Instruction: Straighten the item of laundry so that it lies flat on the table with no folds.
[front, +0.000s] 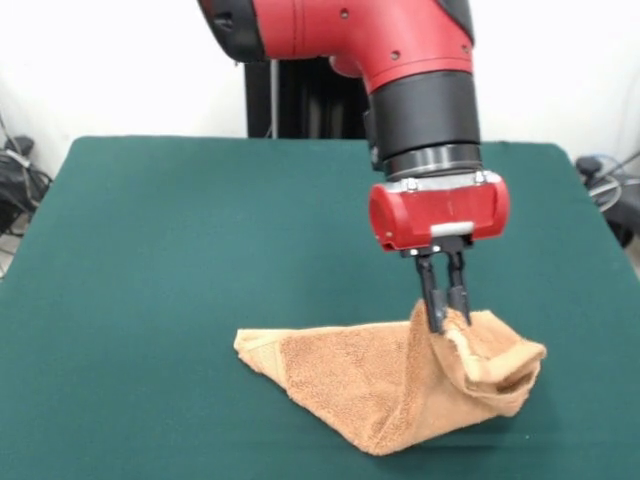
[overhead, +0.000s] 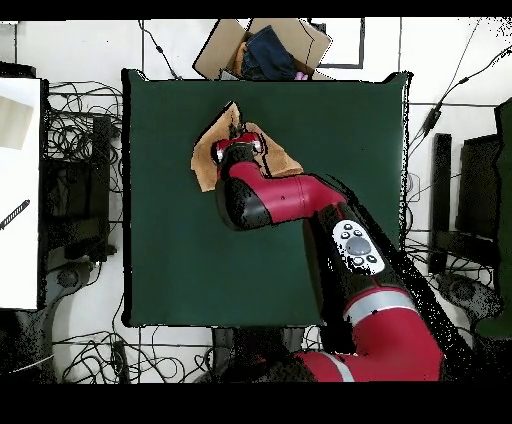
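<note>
Here the gripper (front: 445, 312) is tilted over the towel (front: 390, 385), its two dark fingers (front: 431, 295) pointing down at a slant and drawn close together, with only a narrow slit between them. Their tips are sunk into a raised ridge of the cloth, and the fabric rises to a peak right there, so the jaws are pinched shut on a fold of the towel.

Nearest the camera in the front view, the towel's lowest corner lies on the table (front: 150, 250), close to its front edge. From that corner the cloth climbs as a sloping sheet up to the pinched peak. One end stretches out flat along the felt into a pointed corner with a smoother woven band. The other end is bunched into a rolled, hollow fold beside the fingers. The towel is not flat: it is creased and partly lifted.

Behind it, the red gripper housing (front: 438, 212) sits on a black wrist collar, and the red arm (front: 350, 35) goes up out of the picture.

From overhead, the towel (overhead: 207, 160) shows as a tan shape near the table's (overhead: 330, 130) far edge, partly hidden under the arm (overhead: 300, 200).

Beyond that edge, on the floor, an open cardboard box (overhead: 218, 52) holds dark cloth (overhead: 270, 52). Cables (overhead: 80, 140) lie around the table.
</note>
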